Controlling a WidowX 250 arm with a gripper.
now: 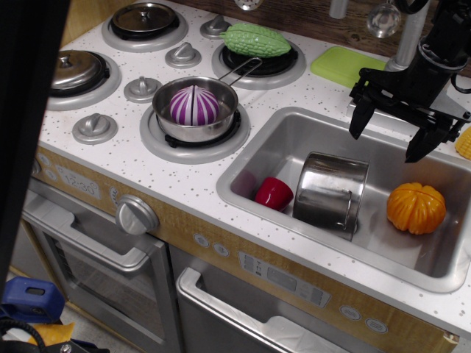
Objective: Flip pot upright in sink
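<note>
Pot [331, 190]: on its side in sink [294, 147], beside red cup [274, 193]; pincer [390, 136] above, spread wide, empty; panel lettering seemingly illegible.

Red cup [274, 193] and orange pumpkin [416, 207]; saucepan [195, 110] holding a purple-white vegetable [194, 106] on the front burner; green bitter gourd [255, 40] on the rear burner; green sponge [346, 66] on the counter [176, 173].

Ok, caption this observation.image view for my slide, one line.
Open gripper hovers above the sink, where the pot lies tipped between a red cup and an orange toy.
</note>
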